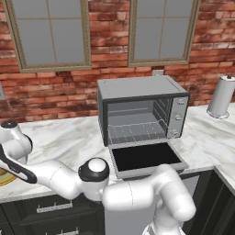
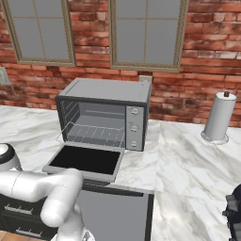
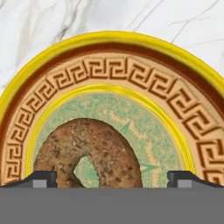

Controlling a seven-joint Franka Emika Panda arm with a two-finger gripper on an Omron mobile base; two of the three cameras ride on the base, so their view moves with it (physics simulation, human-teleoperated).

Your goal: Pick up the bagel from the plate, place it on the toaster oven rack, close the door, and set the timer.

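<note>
- In the left base view, a sliver of the round plate [image 1: 3,176] with its yellow rim shows at the far left edge of the white marble counter [image 1: 64,137], partly hidden by the white arm [image 1: 55,176] that reaches out over it.
- In the hand view, the plate [image 3: 131,76] carries a yellow outer rim, an orange band with a key pattern, a second yellow ring and a pale green centre.
- The small round golden-brown bagel [image 3: 103,151] lies flat on that green centre, speckled with dark seeds, its hole showing the plate beneath.
- The two-finger gripper [image 3: 111,179] hangs over the bagel, released and spread wide: one dark fingertip stands at the bagel's left edge, the other well off to its right over bare plate. Nothing is held.
- Further right in the left base view stands the grey box-shaped toaster oven [image 1: 142,110] against the red brick wall [image 1: 110,50].
- Its silver wire rack [image 1: 137,131] spans the inside and is bare.
- The grey-framed drop-down door [image 1: 146,157] with its dark glass pane lies folded down flat toward the counter's front edge.
- Three round knobs [image 1: 176,118] run down the oven's right-hand panel.
- At the far right, a white paper towel roll on an upright holder [image 1: 221,97] stands on the counter, well apart from the oven.
</note>
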